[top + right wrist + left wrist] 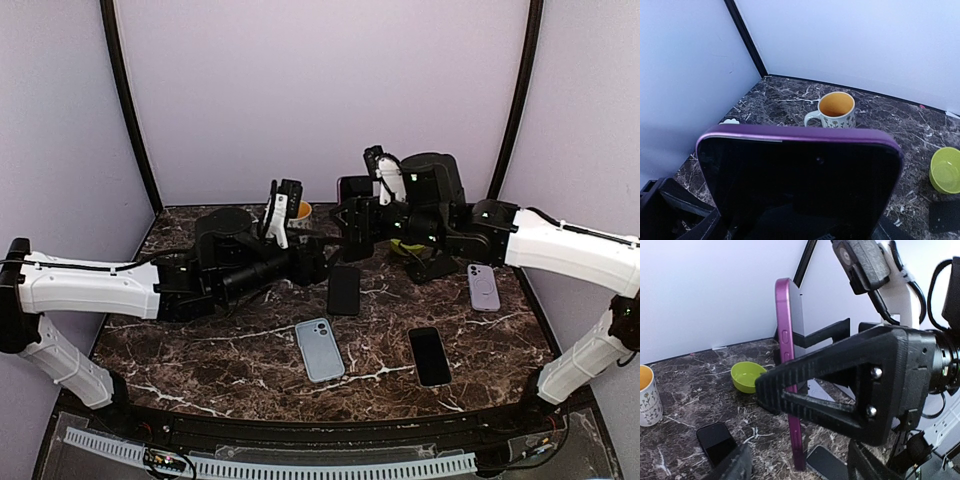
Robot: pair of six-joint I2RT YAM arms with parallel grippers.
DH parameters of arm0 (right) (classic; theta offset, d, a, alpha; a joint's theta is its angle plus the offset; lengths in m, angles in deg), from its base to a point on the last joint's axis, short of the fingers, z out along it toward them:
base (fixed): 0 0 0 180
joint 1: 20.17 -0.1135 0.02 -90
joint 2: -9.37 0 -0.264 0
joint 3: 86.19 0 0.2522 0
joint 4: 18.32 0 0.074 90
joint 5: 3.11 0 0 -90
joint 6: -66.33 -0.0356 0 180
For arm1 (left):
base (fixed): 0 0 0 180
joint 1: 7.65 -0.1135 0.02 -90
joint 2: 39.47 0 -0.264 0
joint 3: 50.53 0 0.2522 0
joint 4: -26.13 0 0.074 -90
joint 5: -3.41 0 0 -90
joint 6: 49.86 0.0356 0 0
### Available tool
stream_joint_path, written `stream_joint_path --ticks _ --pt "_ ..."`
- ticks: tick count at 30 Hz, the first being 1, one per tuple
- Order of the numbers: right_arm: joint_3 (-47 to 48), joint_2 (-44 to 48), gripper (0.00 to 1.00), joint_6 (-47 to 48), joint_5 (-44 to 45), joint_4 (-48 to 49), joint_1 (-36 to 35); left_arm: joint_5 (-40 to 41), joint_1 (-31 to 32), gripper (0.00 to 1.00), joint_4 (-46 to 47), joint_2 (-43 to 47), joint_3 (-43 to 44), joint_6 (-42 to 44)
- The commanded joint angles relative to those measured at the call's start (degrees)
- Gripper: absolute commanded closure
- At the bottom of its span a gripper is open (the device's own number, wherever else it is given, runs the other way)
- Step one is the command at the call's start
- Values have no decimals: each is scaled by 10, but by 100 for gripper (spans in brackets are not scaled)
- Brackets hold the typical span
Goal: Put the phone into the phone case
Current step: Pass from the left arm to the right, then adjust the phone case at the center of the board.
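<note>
My right gripper (pixel 355 225) is shut on a dark-screened phone in a purple case (pixel 800 175), held upright above the table's middle back. A thin silver strip shows under the case's top left rim. In the left wrist view the purple case (pixel 786 330) stands edge-on, clamped by the right gripper's black ribbed finger (pixel 840 385). My left gripper (pixel 316 262) is open, its fingers (pixel 735 465) spread low on either side of the case's lower end, not touching it. On the table lie a light blue case (pixel 319 349) and a lilac case (pixel 483 287).
Two black phones lie on the marble table, one at the centre (pixel 343 290) and one front right (pixel 429 355). A white flowered mug (pixel 300 212) with a yellow inside and a green bowl (pixel 405 247) stand at the back. Walls enclose the back and sides.
</note>
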Motion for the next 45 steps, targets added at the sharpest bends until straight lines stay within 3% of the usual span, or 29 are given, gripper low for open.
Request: stream_joint_path --ticks 1,5,8,12,18,26,32,37,39,42,45 --pt "-4 6 83 -13 37 -32 1 -14 -4 29 -108 49 -6 58" --pt "-28 10 87 -23 41 -49 4 -10 -9 30 -269 44 -14 87" --pt "-44 10 88 -29 42 -56 7 14 -10 44 -406 17 -13 94" --pt "-53 5 88 -30 42 -60 8 4 -10 58 -472 -22 -30 100" --pt "-52 -7 88 -34 48 -75 8 -93 -8 63 -424 -86 -59 132" --pt "-68 6 89 -40 64 -92 9 -115 7 65 -392 -178 -25 152" --pt "-78 19 90 -39 66 -96 10 -131 18 65 -366 -203 15 148" --pt "-86 29 93 -32 54 -97 10 -136 18 65 -351 -173 15 141" --pt "-96 34 93 -26 39 -82 9 -117 8 57 -355 -138 5 143" --pt "-108 29 95 -28 29 -55 1 -90 -25 28 -373 -65 -9 127" --pt "-113 2 99 -34 21 -25 -27 -78 -89 15 -396 -11 -13 99"
